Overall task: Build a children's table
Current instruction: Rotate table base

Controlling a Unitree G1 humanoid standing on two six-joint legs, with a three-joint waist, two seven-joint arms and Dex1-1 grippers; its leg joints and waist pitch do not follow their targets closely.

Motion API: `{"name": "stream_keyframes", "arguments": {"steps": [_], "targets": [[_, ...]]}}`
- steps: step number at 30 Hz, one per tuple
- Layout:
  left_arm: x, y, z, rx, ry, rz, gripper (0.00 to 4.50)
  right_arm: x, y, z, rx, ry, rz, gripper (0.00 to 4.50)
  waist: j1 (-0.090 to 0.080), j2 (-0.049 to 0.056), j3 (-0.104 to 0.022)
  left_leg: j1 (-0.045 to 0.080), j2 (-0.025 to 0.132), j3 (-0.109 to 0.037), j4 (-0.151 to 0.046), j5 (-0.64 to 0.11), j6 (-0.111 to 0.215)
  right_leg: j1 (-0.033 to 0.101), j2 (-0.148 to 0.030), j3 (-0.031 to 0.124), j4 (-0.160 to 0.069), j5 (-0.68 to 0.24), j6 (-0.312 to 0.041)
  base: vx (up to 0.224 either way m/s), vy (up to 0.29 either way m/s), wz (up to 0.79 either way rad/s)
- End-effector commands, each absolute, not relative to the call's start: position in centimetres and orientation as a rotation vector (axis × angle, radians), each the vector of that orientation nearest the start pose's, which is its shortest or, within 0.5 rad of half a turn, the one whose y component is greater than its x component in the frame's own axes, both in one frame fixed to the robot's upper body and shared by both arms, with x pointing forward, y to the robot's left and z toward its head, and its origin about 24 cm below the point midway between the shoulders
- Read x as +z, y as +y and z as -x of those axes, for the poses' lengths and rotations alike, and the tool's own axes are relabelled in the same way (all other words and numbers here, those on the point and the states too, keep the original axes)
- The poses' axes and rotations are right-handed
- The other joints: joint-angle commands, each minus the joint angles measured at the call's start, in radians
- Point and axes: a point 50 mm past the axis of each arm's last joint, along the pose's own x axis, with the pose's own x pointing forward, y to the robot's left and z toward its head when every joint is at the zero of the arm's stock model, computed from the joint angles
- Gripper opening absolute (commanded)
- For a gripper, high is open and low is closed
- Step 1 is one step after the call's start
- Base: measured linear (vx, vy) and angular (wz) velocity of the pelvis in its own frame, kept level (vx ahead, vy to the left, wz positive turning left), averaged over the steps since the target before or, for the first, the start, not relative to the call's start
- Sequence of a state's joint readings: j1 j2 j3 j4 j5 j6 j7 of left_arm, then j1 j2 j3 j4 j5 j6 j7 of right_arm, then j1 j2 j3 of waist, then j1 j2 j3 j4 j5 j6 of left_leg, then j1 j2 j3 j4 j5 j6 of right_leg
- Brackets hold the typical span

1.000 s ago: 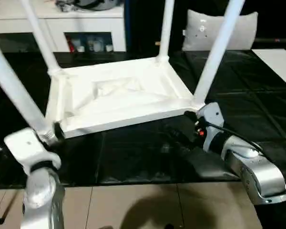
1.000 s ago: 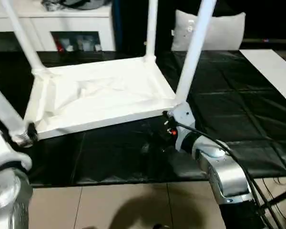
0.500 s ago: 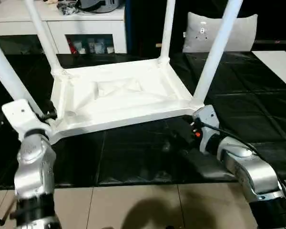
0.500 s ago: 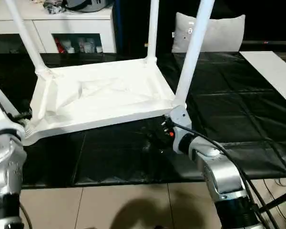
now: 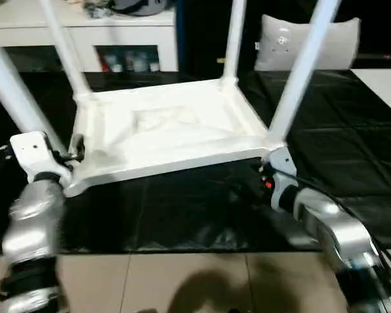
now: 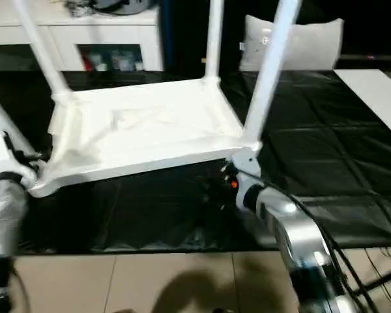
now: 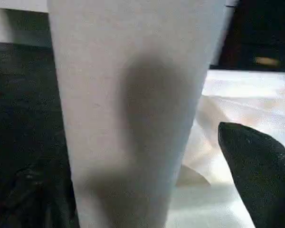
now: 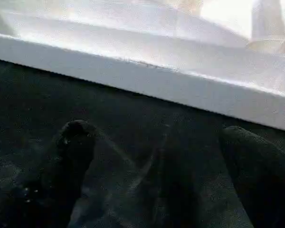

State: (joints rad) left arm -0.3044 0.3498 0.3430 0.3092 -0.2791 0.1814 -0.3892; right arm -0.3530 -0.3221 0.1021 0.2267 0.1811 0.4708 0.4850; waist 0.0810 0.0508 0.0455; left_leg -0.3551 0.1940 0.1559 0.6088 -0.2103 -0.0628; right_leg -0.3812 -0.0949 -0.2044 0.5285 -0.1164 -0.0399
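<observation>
The children's table (image 5: 163,130) lies upside down on the black-covered work table (image 5: 182,215), its white ribbed underside facing up. Four white legs stand in its corner sockets; the near-right leg (image 5: 300,72) rises past the top of the picture. My left gripper (image 5: 75,149) is at the near-left corner, open, with the near-left leg (image 7: 133,95) standing between its fingers (image 7: 256,166); a gap shows beside that finger. My right gripper (image 8: 154,133) is open just above the black cover, in front of the top's near edge (image 8: 133,71) close to the near-right corner.
A white cabinet (image 5: 117,36) and a grey cushion (image 5: 313,39) stand behind the work table. A white board (image 5: 384,81) lies at the far right. Tiled floor (image 5: 182,280) runs along the near edge, and cables (image 6: 371,261) hang by my right arm.
My left arm has moved across to the corner socket. The right gripper stays by the near-right corner. The whole view has shifted a little.
</observation>
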Motion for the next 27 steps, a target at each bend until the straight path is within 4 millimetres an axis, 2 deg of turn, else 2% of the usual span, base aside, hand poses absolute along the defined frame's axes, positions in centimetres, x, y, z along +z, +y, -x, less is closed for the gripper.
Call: {"name": "stream_keyframes", "arguments": {"steps": [1,2,3,4,6,7,8,9,11,12,15,16,17,18,20,21,23,25,26,27], "targets": [[7.5,25.3,-30.0,-0.242,0.089,0.089,4.47,4.0,-17.0,-31.2,0.492,0.436,0.119,4.50,-0.012,-0.010,-0.063,0.015,0.050,-0.018,-0.082,-0.288,0.023,0.039,-0.078,0.072,-0.062,-0.438,-0.037,0.000,0.000,0.00],[7.6,25.1,-30.0,-0.277,0.089,0.097,4.47,3.8,-17.3,-31.4,0.482,0.443,0.128,4.50,0.003,-0.002,-0.065,0.019,0.053,-0.016,-0.082,-0.277,0.018,0.035,-0.083,0.076,-0.055,-0.433,-0.051,0.000,0.000,0.00],[7.7,24.7,-30.1,-0.320,0.098,0.099,4.47,3.7,-17.5,-31.7,0.469,0.449,0.134,4.50,0.005,0.000,-0.063,0.020,0.053,-0.016,-0.083,-0.280,0.014,0.035,-0.081,0.077,-0.057,-0.431,-0.052,0.000,0.000,0.00],[7.7,24.3,-30.1,-0.367,0.111,0.089,4.47,3.6,-17.7,-31.9,0.454,0.453,0.136,4.50,0.007,-0.007,-0.065,0.018,0.053,-0.015,-0.084,-0.272,0.009,0.038,-0.083,0.079,-0.052,-0.419,-0.054,0.000,0.000,0.00],[7.8,23.0,-29.9,-0.506,0.143,0.081,4.47,3.6,-18.0,-32.5,0.424,0.462,0.136,4.50,0.009,-0.006,-0.064,0.018,0.053,-0.014,-0.086,-0.270,0.006,0.039,-0.084,0.082,-0.050,-0.417,-0.056,0.000,0.000,0.00],[7.8,22.7,-29.9,-0.531,0.148,0.082,4.47,3.6,-18.1,-32.6,0.419,0.463,0.135,4.50,0.006,-0.024,-0.063,0.015,0.053,-0.012,-0.087,-0.265,0.009,0.041,-0.085,0.084,-0.051,-0.423,-0.055,0.000,0.000,0.00],[7.8,22.1,-29.8,-0.584,0.159,0.085,4.47,3.5,-18.3,-32.8,0.407,0.469,0.135,4.50,0.012,-0.016,-0.062,0.015,0.051,-0.009,-0.085,-0.249,0.009,0.040,-0.089,0.087,-0.050,-0.440,-0.059,0.000,0.000,0.00],[7.8,21.5,-29.7,-0.634,0.170,0.092,4.47,3.4,-18.5,-33.0,0.395,0.476,0.141,4.50,0.010,-0.020,-0.062,0.013,0.050,-0.009,-0.085,-0.247,0.008,0.041,-0.088,0.086,-0.049,-0.447,-0.056,0.000,0.000,0.00],[7.9,20.6,-29.8,-0.711,0.182,0.104,4.47,3.1,-18.8,-33.4,0.374,0.491,0.151,4.50,0.009,-0.019,-0.061,0.017,0.049,-0.006,-0.084,-0.260,0.004,0.038,-0.088,0.087,-0.054,-0.488,-0.048,0.000,0.000,0.00],[7.8,19.9,-30.0,-0.736,0.185,0.106,4.47,2.9,-18.9,-33.6,0.366,0.499,0.153,4.50,0.005,-0.032,-0.059,0.018,0.045,-0.003,-0.083,-0.265,0.007,0.037,-0.085,0.086,-0.059,-0.506,-0.043,0.000,0.000,0.00],[7.8,19.0,-30.4,-0.753,0.193,0.106,4.47,2.7,-19.0,-33.9,0.361,0.502,0.154,4.50,0.002,-0.028,-0.055,0.021,0.042,-0.004,-0.081,-0.288,0.006,0.036,-0.083,0.082,-0.068,-0.568,-0.021,0.000,0.000,0.00],[7.8,18.5,-30.4,-0.776,0.191,0.117,4.47,2.7,-19.0,-34.0,0.361,0.501,0.150,4.50,-0.001,-0.031,-0.055,0.024,0.040,-0.003,-0.080,-0.294,0.007,0.035,-0.081,0.082,-0.070,-0.573,-0.014,0.000,0.000,0.00],[7.8,17.7,-30.3,-0.814,0.192,0.130,4.47,2.7,-18.9,-34.1,0.360,0.501,0.146,4.50,-0.005,-0.035,-0.056,0.020,0.040,-0.003,-0.080,-0.287,0.009,0.038,-0.082,0.082,-0.069,-0.573,-0.009,0.000,0.000,0.00],[8.1,16.6,-30.0,-0.887,0.194,0.159,4.47,2.7,-18.9,-34.3,0.358,0.499,0.141,4.50,-0.005,-0.034,-0.057,0.021,0.040,-0.004,-0.079,-0.283,0.011,0.038,-0.081,0.082,-0.068,-0.571,-0.009,0.000,0.000,0.00],[8.4,15.6,-29.5,-0.959,0.194,0.191,4.47,2.7,-18.9,-34.5,0.358,0.491,0.140,4.50,-0.003,-0.034,-0.060,0.021,0.042,-0.002,-0.078,-0.262,0.018,0.038,-0.084,0.086,-0.064,-0.549,-0.028,0.000,0.000,0.00],[8.6,15.0,-29.2,-1.004,0.190,0.210,4.47,2.7,-18.9,-34.7,0.362,0.483,0.138,4.50,-0.003,-0.035,-0.063,0.019,0.047,-0.001,-0.080,-0.245,0.020,0.038,-0.085,0.091,-0.055,-0.513,-0.055,0.000,0.000,0.00],[9.4,13.5,-28.3,-1.125,0.177,0.274,4.47,3.0,-18.6,-35.1,0.371,0.460,0.125,4.50,0.000,-0.037,-0.065,0.017,0.049,0.002,-0.079,-0.218,0.024,0.039,-0.085,0.096,-0.045,-0.474,-0.079,0.000,0.000,0.00],[9.8,12.9,-27.9,-1.180,0.175,0.291,4.47,3.1,-18.5,-35.3,0.375,0.456,0.125,4.50,0.002,-0.038,-0.067,0.012,0.047,0.005,-0.078,-0.183,0.033,0.040,-0.082,0.100,-0.038,-0.431,-0.098,0.000,0.000,0.00],[10.5,11.6,-26.9,-1.301,0.169,0.333,4.47,3.3,-18.2,-35.6,0.384,0.449,0.130,4.50,0.002,-0.046,-0.072,0.003,0.046,0.006,-0.075,-0.143,0.039,0.045,-0.082,0.103,-0.024,-0.389,-0.113,0.000,0.000,0.00],[10.8,11.2,-26.9,-1.318,0.162,0.346,4.47,3.3,-18.0,-35.7,0.388,0.448,0.132,4.50,0.006,-0.042,-0.072,0.001,0.045,0.007,-0.074,-0.130,0.039,0.044,-0.083,0.105,-0.021,-0.377,-0.119,0.000,0.000,0.00]]}}
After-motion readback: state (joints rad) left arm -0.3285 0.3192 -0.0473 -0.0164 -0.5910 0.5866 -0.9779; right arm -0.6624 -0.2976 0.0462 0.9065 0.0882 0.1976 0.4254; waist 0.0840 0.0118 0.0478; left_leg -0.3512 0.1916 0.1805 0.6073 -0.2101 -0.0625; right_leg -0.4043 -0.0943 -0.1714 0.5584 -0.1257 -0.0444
